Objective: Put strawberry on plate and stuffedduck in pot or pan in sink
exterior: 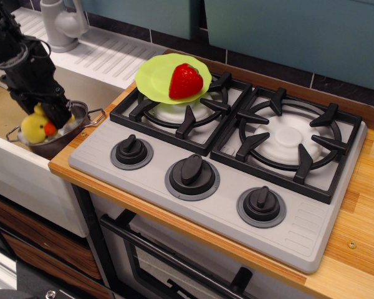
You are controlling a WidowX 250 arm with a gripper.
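Wooden counter (361, 205), light butcher-block, ran along right and front edges. Carried grey stove top (193, 156) flat on it, two black burner grates and three black knobs across front. Bare wood showed at far right and in a narrow strip by left front corner. Adjoined white sink (12, 168) at left.

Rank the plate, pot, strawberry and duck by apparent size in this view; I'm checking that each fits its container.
1. plate
2. pot, partly hidden by the gripper
3. strawberry and duck: too alike to rank; the duck is partly covered.
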